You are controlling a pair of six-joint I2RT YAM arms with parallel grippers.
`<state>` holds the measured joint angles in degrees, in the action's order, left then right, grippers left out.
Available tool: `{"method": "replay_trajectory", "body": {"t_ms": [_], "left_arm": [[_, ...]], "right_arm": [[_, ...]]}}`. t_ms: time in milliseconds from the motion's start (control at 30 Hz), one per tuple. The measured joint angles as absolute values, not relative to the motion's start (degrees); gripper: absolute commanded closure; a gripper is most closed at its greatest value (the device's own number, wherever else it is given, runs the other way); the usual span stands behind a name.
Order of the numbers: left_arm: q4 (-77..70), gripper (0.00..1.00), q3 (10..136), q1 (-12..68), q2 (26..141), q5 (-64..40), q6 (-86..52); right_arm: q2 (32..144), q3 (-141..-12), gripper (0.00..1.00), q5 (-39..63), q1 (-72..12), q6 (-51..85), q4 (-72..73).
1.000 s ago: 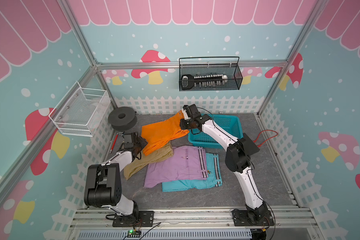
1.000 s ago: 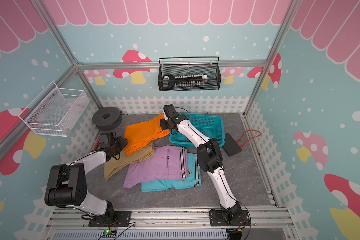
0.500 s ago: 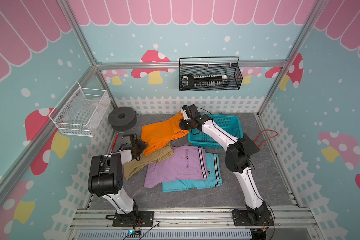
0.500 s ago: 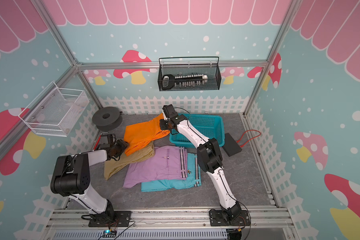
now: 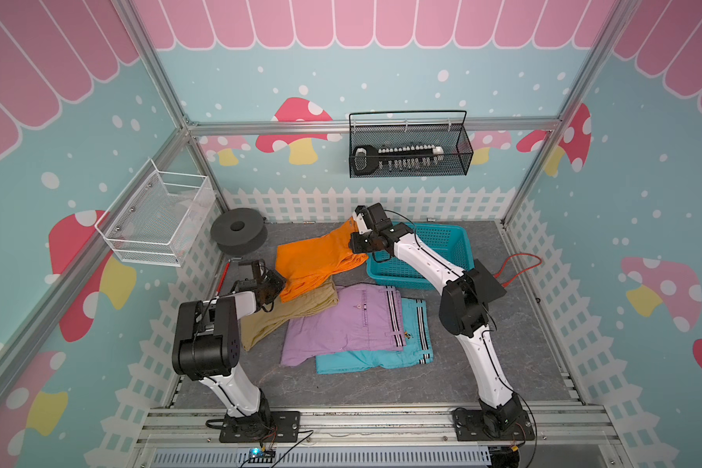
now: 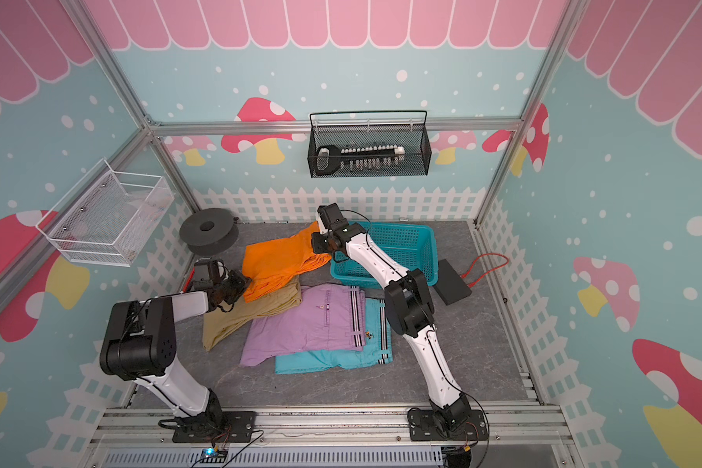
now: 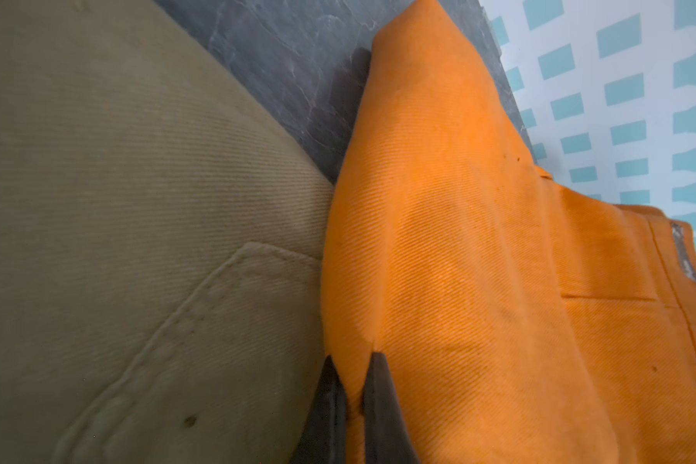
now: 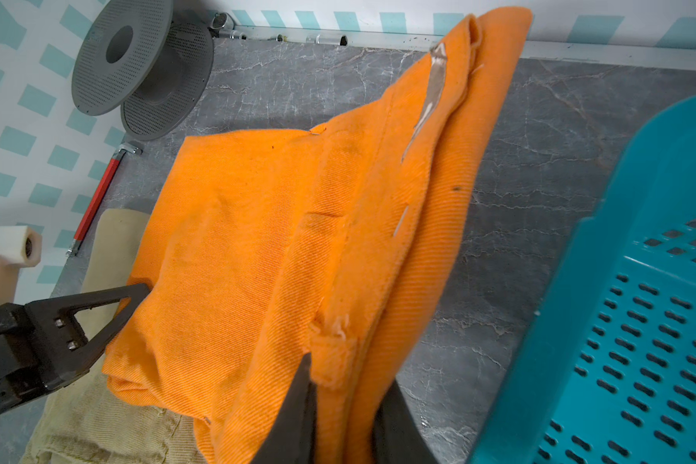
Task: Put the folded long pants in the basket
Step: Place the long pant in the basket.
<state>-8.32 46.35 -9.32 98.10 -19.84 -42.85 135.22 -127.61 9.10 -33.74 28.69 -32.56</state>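
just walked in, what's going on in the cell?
Both arms are on the orange pants. The left gripper is pinched shut on the corner that overlaps the khaki pants. The right gripper is clamped on the raised end beside the teal basket. The lilac pants and turquoise pants lie on the table. No pants show in the basket.
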Motion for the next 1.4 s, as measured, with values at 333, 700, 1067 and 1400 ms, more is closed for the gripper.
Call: {"method": "replay_trajectory", "body": {"t_ms": [333, 700, 1067, 1400], "left_arm": [[-4.51, 1.0, 44.07, -9.02, 84.18, -18.85, -43.86], [0.21, 1.0, 50.7, -0.4, 80.25, -21.52, -44.49], [1.21, 1.0, 71.24, 15.79, 92.68, -25.3, -38.54], [1.48, 1.0, 84.49, 19.62, 106.96, -26.79, -36.51]], "right_arm": [[132.84, -126.98, 1.0, 13.15, -33.76, 25.74, -32.62], [109.97, -109.36, 1.0, 10.68, -31.64, 23.18, -29.65], [85.32, -75.26, 1.0, 9.28, -16.38, 24.56, -19.99], [84.97, -69.84, 1.0, 13.26, -5.28, 25.74, -12.38]]}}
